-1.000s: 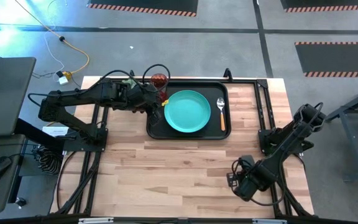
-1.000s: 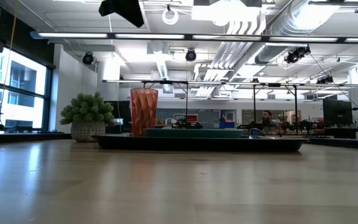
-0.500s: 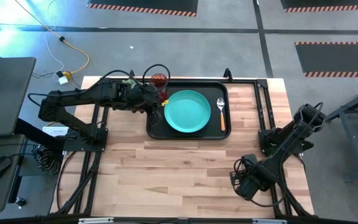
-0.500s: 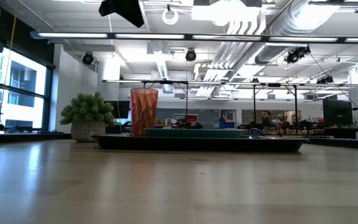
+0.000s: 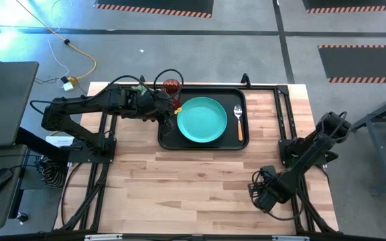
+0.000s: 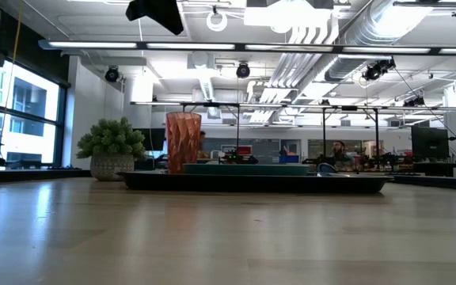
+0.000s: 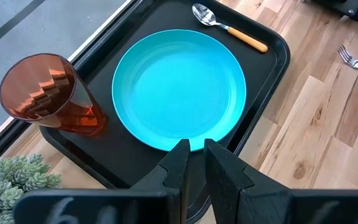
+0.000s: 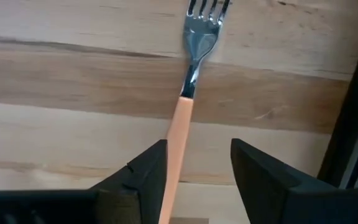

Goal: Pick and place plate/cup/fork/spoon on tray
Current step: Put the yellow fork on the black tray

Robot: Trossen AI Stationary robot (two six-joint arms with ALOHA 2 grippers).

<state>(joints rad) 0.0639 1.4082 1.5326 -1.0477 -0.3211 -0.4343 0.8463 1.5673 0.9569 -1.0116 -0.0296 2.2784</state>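
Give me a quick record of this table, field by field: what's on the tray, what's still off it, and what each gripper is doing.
tray: black, at the table's far side
plate: on the tray, centre
cup: upright in a tray corner
spoon: on the tray beside the plate
fork: off the tray, flat on the wood
left gripper: shut, high above the tray
right gripper: open, straddling the fork handle
plant: beside the tray, past the cup
left to place: fork
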